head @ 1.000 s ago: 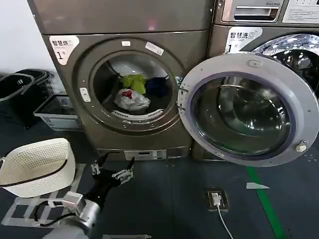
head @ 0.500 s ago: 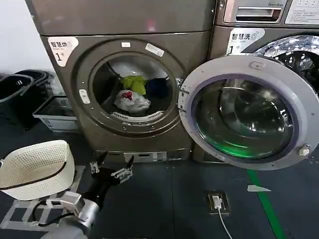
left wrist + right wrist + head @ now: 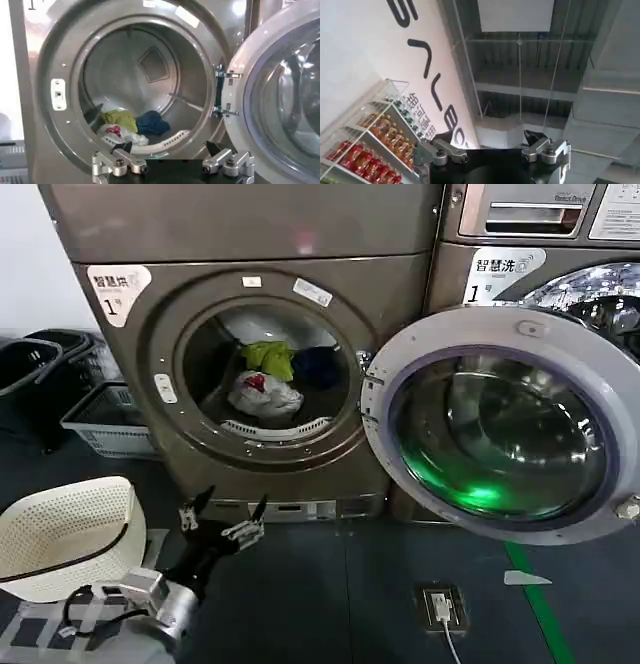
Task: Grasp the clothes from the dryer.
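Left gripper (image 3: 222, 518): low, in front of the dryer (image 3: 120, 384) and below its opening, fingers spread wide and holding nothing, aimed at the drum. Basket (image 3: 70, 534): white, perforated, on the floor at the robot's left, just beside that arm. Door (image 3: 500, 419): swung fully open to the right, well clear of the opening. Clothes, at the bottom of the drum towards the front: a white piece with a red patch (image 3: 262, 392) nearest the lip, a yellow-green piece (image 3: 268, 355) behind it, a dark blue piece (image 3: 318, 368) to its right; all three touching in one heap. Right gripper (image 3: 492, 150): pointed up at a ceiling and a shelved wall, well apart from the work, fingers wide, empty; judged parked. Step in hand, as I read it: the approach, nothing yet grasped. Next move would call for raising the left gripper over the door rim, reaching into the drum, and closing on the white piece, which lies closest.
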`<state>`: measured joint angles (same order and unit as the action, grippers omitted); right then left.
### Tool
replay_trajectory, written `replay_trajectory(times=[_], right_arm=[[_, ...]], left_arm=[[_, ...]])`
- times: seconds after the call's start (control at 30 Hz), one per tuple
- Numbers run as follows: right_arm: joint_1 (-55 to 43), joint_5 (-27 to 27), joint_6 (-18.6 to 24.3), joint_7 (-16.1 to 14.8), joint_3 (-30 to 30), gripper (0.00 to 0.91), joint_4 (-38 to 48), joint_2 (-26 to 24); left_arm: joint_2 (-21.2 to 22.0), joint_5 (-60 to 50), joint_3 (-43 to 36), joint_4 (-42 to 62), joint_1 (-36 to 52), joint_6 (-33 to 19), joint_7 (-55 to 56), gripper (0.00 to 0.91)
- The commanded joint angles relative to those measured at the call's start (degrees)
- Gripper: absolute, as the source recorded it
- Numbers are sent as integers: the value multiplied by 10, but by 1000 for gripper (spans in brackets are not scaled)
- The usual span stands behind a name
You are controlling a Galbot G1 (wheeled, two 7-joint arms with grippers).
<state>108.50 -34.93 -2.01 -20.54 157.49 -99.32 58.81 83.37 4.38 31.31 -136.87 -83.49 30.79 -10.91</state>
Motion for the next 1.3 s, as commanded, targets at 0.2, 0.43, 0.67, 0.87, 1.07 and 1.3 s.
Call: replay_trajectory(times=[0.2, 0.43, 0.67, 0.87, 1.07, 1.3], right_arm=[[-1, 1, 2, -3, 1, 907, 2, -2], [0, 1, 6, -5, 2, 907, 5, -1], [3, 0, 9, -7, 4, 907, 8, -2], [4, -1, 10, -9, 5, 907, 9, -1], [4, -1, 11, -12, 5, 907, 9, 0], [1, -1, 12, -13, 4, 907, 9, 0]], left_arm=[[2, -1, 0, -1, 0, 0, 0, 907], [3, 0, 0, -4, -2, 1, 0, 907], [2, 1, 0, -8, -2, 1, 0, 907], [2, 1, 0, -9, -3, 0, 0, 907], [3, 1, -1, -9, -3, 1, 0, 907], [2, 2, 1, -10, -3, 1, 0, 907]])
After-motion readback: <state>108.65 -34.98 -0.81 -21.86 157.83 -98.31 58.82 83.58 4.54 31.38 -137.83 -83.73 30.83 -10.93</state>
